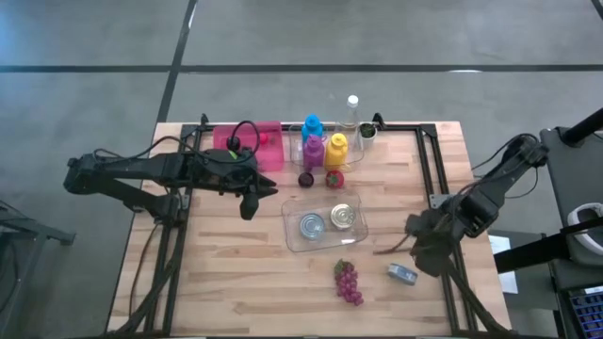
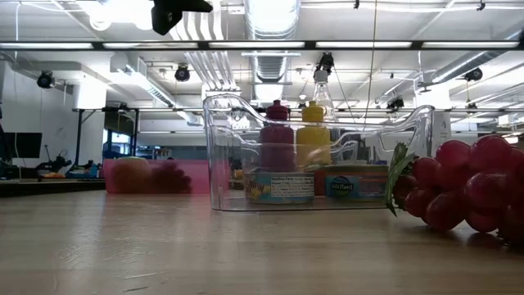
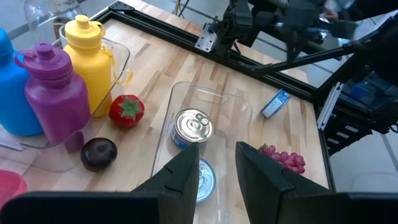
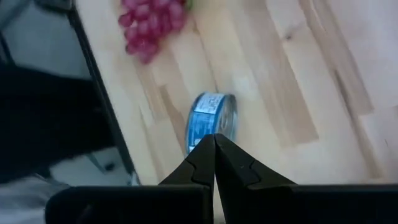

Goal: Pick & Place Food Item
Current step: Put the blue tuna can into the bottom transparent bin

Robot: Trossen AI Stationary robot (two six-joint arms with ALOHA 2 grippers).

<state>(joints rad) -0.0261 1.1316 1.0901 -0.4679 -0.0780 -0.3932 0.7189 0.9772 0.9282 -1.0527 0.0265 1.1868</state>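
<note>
A: Right tool (image 4: 214, 144)?
B: Closed, empty, above blue can (image 4: 212, 119) lying near table (image 1: 236, 282) edge.
A: Risk?
B: Descending closed could knock it off. Left tool (image 3: 216, 163) narrowly open.

Both arms (image 1: 151, 174) are matte black, jointed tubes with looping black cables; the jaws are dark, angular wedges.
</note>
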